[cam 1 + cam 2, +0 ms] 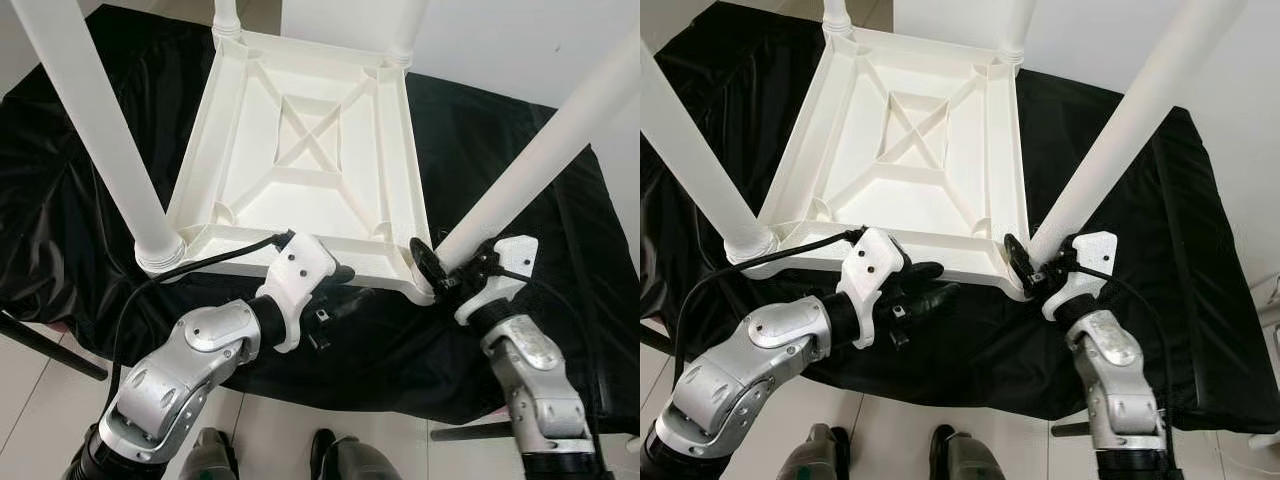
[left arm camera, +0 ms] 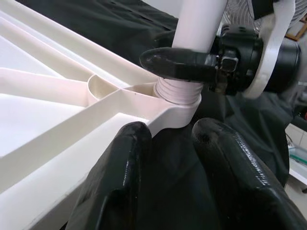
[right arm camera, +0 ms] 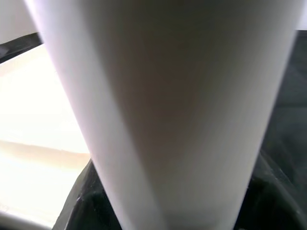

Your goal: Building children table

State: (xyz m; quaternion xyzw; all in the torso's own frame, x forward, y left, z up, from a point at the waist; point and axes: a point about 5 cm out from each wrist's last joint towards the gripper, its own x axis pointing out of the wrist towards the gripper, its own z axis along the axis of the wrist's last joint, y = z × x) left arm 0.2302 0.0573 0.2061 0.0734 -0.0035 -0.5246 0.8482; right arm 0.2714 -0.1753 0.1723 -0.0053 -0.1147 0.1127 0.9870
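Tabletop, white plastic, lies upside down on a black cloth, its ribbed underside and X-brace facing up. All 4 corners carry a white leg: 2 far ones at the top edge of the head views, the near-left leg seated in its socket, and the near-right leg standing in the last corner.

The right gripper is clamped around the base of that near-right leg, just above its ribbed threads, one finger wrapping the front of the tube. The left gripper sits low against the near edge of the tabletop, beside the same corner, its fingers slightly apart and holding nothing.

Judging by this, the build is nearly complete: the fourth leg is in its socket, but several thread rings show above the collar, so it probably needs more turning, though the angle makes this hard to confirm. Flipping the table upright also remains.
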